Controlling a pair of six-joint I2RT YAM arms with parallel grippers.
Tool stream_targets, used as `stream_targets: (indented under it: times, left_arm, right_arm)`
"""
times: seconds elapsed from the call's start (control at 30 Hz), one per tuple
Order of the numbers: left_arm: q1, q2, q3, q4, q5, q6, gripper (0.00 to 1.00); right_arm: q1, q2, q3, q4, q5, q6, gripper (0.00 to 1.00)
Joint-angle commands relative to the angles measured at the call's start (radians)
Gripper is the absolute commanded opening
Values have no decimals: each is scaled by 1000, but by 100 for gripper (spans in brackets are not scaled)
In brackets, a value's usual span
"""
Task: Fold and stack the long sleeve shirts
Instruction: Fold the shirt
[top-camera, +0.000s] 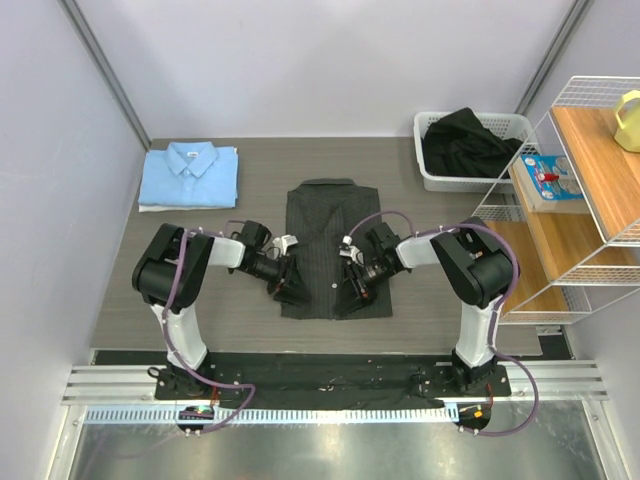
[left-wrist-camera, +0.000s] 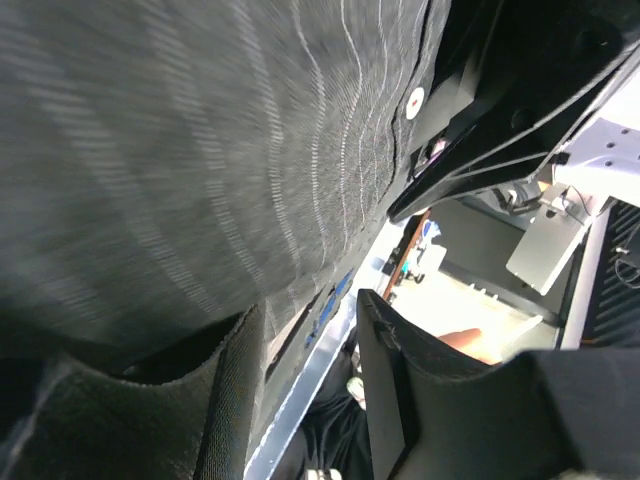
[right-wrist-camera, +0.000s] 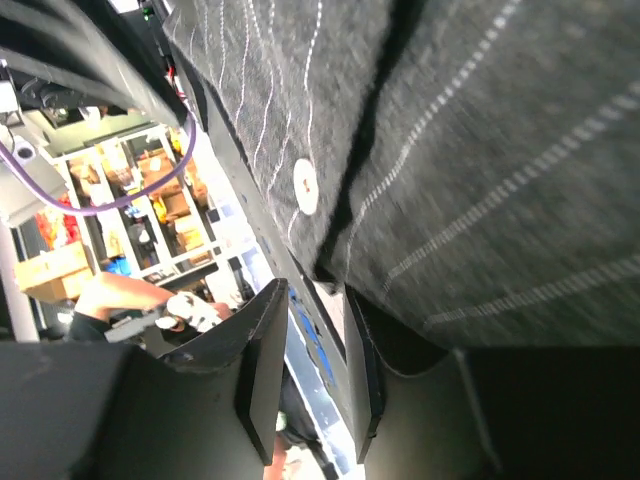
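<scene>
A dark shirt lies flat at the middle of the table, collar away from the arms. The left pincer and right pincer flank its lower edge, probably to lift the hem for a fold. The left jaws stand apart. The right jaws are narrow, and whether they grip cloth cannot be told. A folded blue shirt sits at the far left, likely the stack's base.

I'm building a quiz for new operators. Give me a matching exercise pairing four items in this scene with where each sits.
1 light blue shirt
2 pinstriped shirt
3 dark garment
4 yellow container

A in the white basket
B on the wooden shelf
C middle of the table
D table's far left, folded

Pairs: 1-D, 2-C, 3-A, 4-B
</scene>
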Motion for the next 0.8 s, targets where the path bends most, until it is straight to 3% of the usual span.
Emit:
stream_targets:
  times: [0.0, 0.13, 0.23, 0.27, 0.37, 0.53, 0.6, 0.77]
  left_arm:
    - [92, -19, 55, -143, -84, 126, 45]
    - [100, -200, 52, -138, -14, 169, 51]
    - [82, -399, 95, -207, -111, 282, 57]
    - [65, -442, 112, -303, -172, 420, 59]
    - [-104, -614, 114, -367, -531, 691, 63]
    - [-510, -804, -51, -275, -1037, 892, 64]
    - [-665, -815, -98, -211, -1160, 942, 64]
    - [-886, -700, -162, -31, -1381, 1002, 60]
  right_arm:
    - [-45, -16, 24, -132, 85, -155, 36]
    - [-45, -212, 79, -126, 73, -86, 38]
    - [-48, -302, 148, -114, 111, -94, 38]
    - [-48, -305, 166, -114, 132, -112, 38]
    - [-49, -230, 243, -132, 194, -177, 38]
    - [-45, -77, 377, -122, 225, -218, 37]
    - [-45, 0, 435, -123, 245, -250, 37]
    - [-46, 105, 507, -122, 269, -296, 36]
